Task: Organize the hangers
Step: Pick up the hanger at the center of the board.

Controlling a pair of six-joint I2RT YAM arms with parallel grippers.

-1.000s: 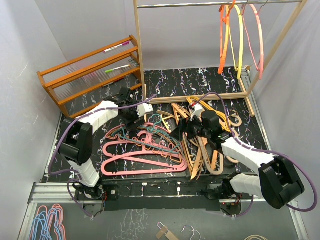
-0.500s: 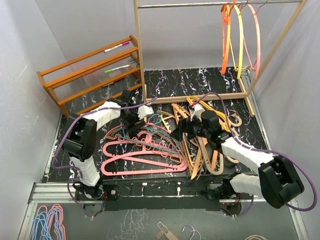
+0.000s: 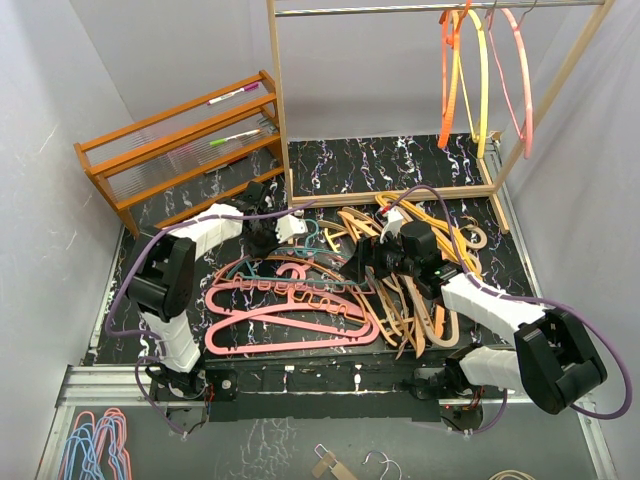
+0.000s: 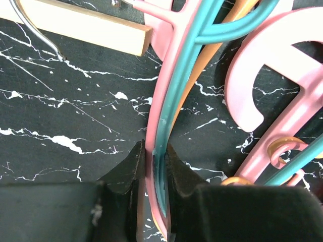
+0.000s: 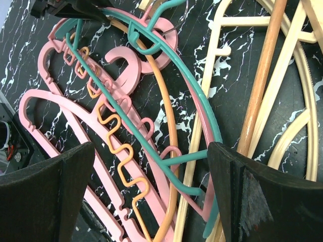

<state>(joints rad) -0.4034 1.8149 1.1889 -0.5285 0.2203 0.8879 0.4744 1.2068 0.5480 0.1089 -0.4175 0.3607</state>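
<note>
**Left pincer clamped on hanger bars, right pincer wide above the heap**

The black, white-veined marbled surface [image 3: 400, 160] fills the middle of the top view. At its far side stands a tall pale wooden frame [image 3: 279, 110] with a metal rail [image 3: 380, 8] across the top. At far left, an orange-brown slatted wooden shelf rack [image 3: 180, 150] sits at an angle.

Most of the hangers lie in a tangled heap [image 3: 300, 310] on the surface between the two arms. Large pink plastic ones with wavy bars are on the left. Tan wooden and cream ones [image 3: 400, 300] are crossed over each other on the right. Three more hangers [image 3: 470, 80], orange, yellow and pink, hang from the right end of the rail.

The left pincer [image 3: 268, 240] is at the far left edge of the heap, low on the surface. In its wrist view it [image 4: 155, 156] is closed narrow, with the pink and teal hanger bars [image 4: 160, 101] pinched together between the fingers; an orange bar runs just behind them.

The right pincer [image 3: 366, 262] is over the middle of the heap. Its wrist view shows the pincer [image 5: 150, 151] spread wide and holding nothing, with pink, teal and wavy orange bars below it.

Two pens [image 3: 233, 95] lie on the rack's slats.
</note>
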